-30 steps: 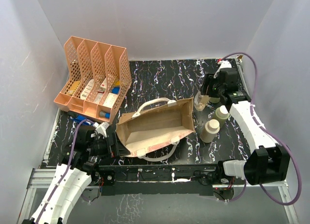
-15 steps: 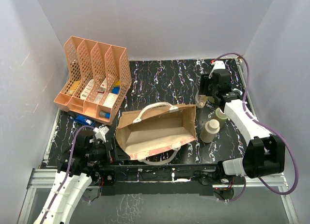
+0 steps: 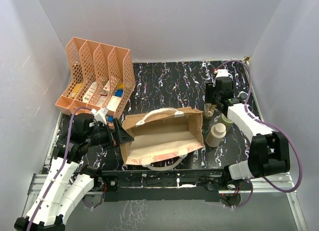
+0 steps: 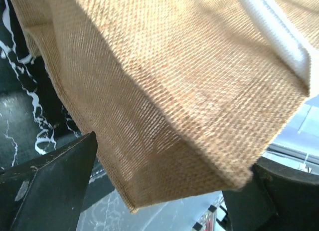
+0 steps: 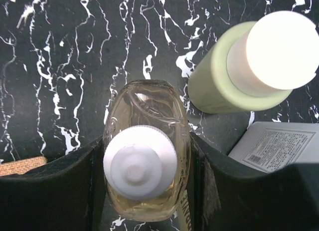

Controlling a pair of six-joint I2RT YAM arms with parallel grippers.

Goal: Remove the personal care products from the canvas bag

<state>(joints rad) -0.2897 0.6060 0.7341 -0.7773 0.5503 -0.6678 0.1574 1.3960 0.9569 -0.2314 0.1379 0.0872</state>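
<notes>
**Canvas flanked on the left, a clear bottle clamped on the right**

Nearest the arms' bases, the left hand (image 3: 121, 135) sits at the left end of the canvas bag (image 3: 164, 136); its fingers stand wide apart with the bag's woven rim corner between them, and the wrist view shows the cloth unpinched. The bag spans the middle of the tabletop (image 3: 169, 84), its mouth open toward the overhead camera; no bottle shows inside, though a fold could hide one. Just right of the bag stands a beige bottle (image 3: 216, 135); behind it is a pale green bottle (image 3: 227, 122); both are upright with white caps. Farther back, the right hand (image 3: 212, 107) is clamped on the small clear bottle (image 5: 141, 151), a finger on each side and the cap up; whether its base meets the surface I cannot tell.

The step in hand looks like setting this bottle down among the others. To do it well, lower it straight until the base bears; part the fingers evenly and only a little, since the green bottle is near and a white labelled pack (image 5: 271, 146) lies just beside one finger; then rise straight, so the light bottle is not dragged over.

The tabletop is black with white marble veining and looks glossy, so a nudged bottle may slide; an orange mesh rack (image 3: 97, 84) holding small boxes stands at the far left; plain pale walls (image 3: 164, 21) close in on three sides.
</notes>
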